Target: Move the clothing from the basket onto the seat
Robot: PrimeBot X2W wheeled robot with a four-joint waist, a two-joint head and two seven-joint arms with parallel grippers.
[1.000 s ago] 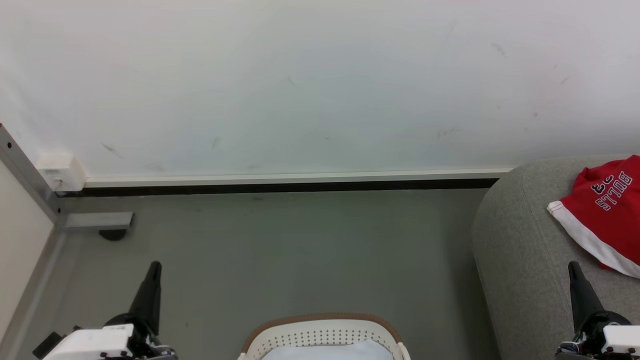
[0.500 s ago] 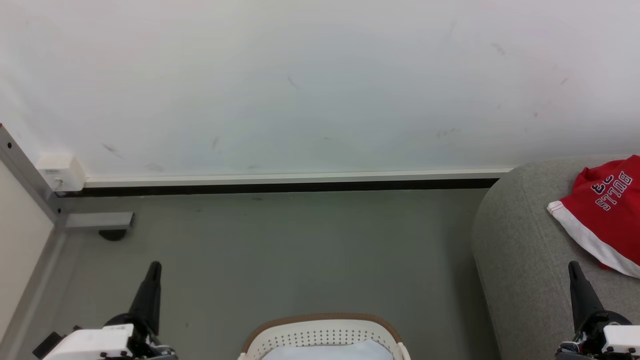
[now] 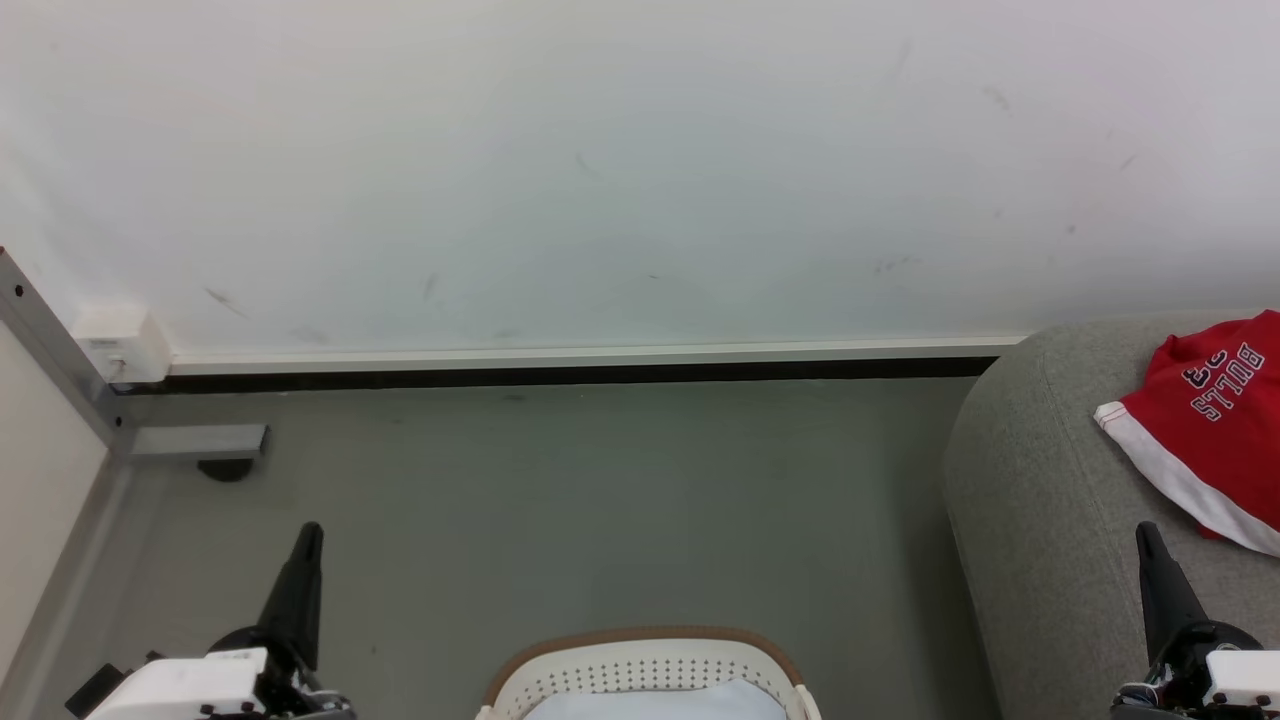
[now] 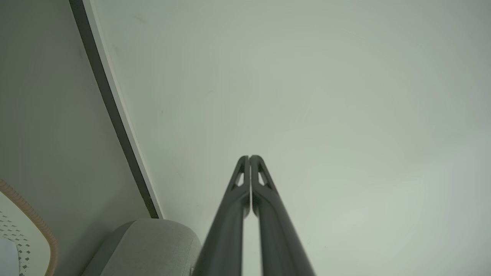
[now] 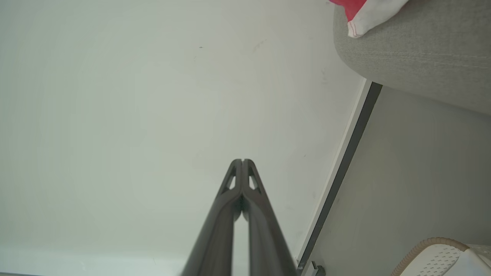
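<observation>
Head view: the robot looks down at a grey floor [image 3: 600, 480] and a white wall [image 3: 600, 170] with a dark strip [image 3: 580, 376] along the bottom. The basket [image 3: 640, 634] sits on the floor at the bottom edge, in the middle. Just its far side shows, white with little holes and a brown rim. A pale cloth [image 3: 690, 702] lies inside it.

The seat [image 3: 1030, 520] is on the right, big and grey with round edges. It stands near the basket but does not touch it. One piece of the clothing [image 3: 1215, 420] lies on top of the seat, by the right edge of the picture. It is red with a white band along its edge and white letters that read upside down.

The left gripper [image 3: 309, 535] is low on the left, over the floor, well apart from the basket. In the left wrist view its two dark fingers [image 4: 234, 214] are pressed together at the tips, with nothing between them. They point at the bare wall.

The right gripper [image 3: 1146, 535] is low on the right, its tip showing against the grey seat, near the red piece but not touching it. In the right wrist view its fingers [image 5: 224, 218] are pressed together too and hold nothing. A bit of red and white cloth lies at the seat's edge in that view's top right corner.
</observation>
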